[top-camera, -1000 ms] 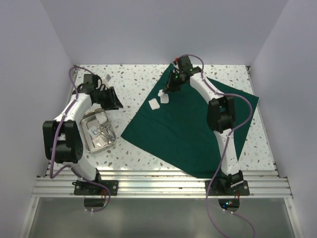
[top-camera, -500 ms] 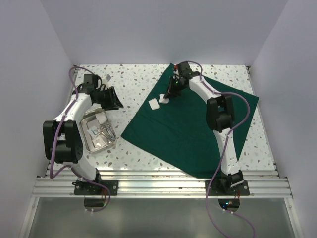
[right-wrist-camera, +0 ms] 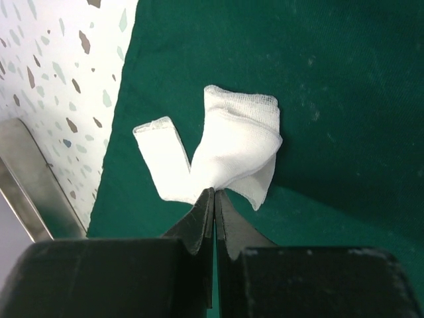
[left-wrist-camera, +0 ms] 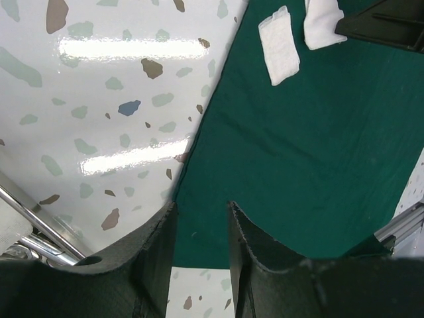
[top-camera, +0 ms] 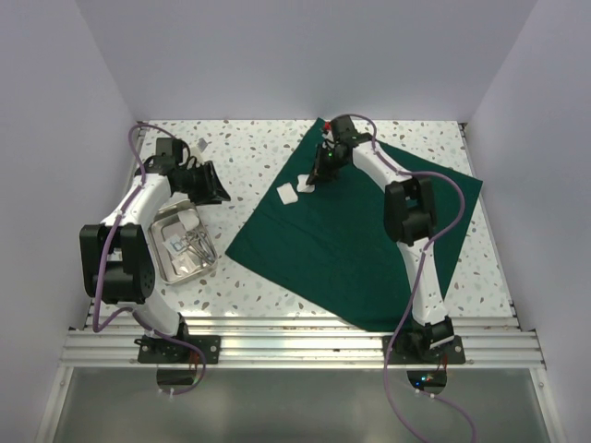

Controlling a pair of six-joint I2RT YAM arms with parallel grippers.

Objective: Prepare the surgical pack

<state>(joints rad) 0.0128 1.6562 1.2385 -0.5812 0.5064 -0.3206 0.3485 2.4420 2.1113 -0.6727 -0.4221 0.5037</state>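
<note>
Cloth [top-camera: 351, 231]: dark green woven sheet, flat on speckled table [top-camera: 249, 148].
Right gripper [right-wrist-camera: 213, 193]: tips pinched together on a crumpled fold of white mesh gauze [right-wrist-camera: 238, 149], over the cloth's far-left part.
Second gauze [right-wrist-camera: 159, 159]: flat rectangle, just beside.
Left gripper [left-wrist-camera: 200, 212]: jaws apart, nothing between.
Tray [top-camera: 171, 263]: shiny steel, rectangular, off the cloth; scissors [top-camera: 196, 245] inside.
</note>
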